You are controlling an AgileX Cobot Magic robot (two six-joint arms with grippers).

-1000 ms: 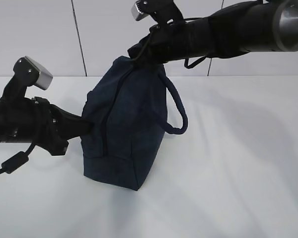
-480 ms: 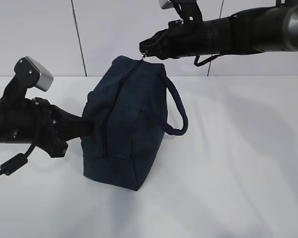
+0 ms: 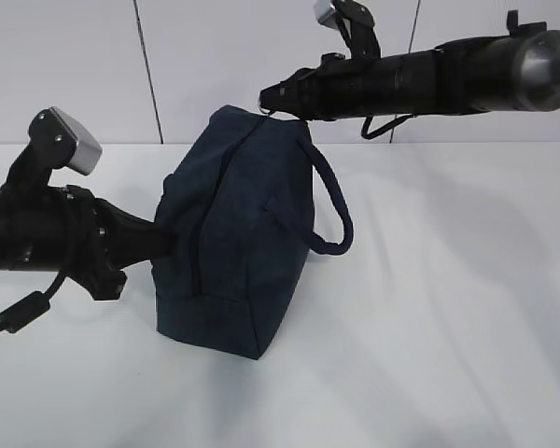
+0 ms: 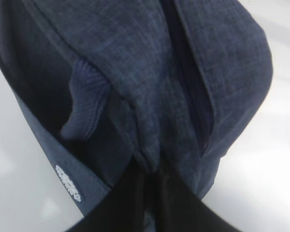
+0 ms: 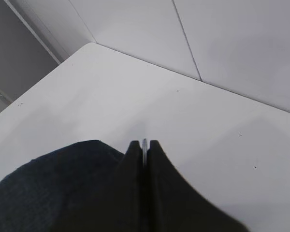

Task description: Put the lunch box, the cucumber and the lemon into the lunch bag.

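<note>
Lunch bag [image 3: 233, 233] stood upright on the white table [image 3: 448, 308], slightly left of centre in the exterior view, zipper line running down its near face. Padded loop handle [image 3: 331, 210] hung off the bag's 3 o'clock side.

Left gripper [image 3: 163, 235] reached in from 9 o'clock, fingers pressed together on a fold of the bag's fabric at mid-height; left wrist view showed the dark fingers [image 4: 150, 203] pinching navy cloth at the bottom edge of the frame.

Right gripper [image 3: 269, 99] sat at the bag's 12 o'clock, at its top corner. Right wrist view showed the jaws closed on a thin silver ring, the zipper pull [image 5: 144, 151].

Lunch box, cucumber and lemon: not visible in any view.
</note>
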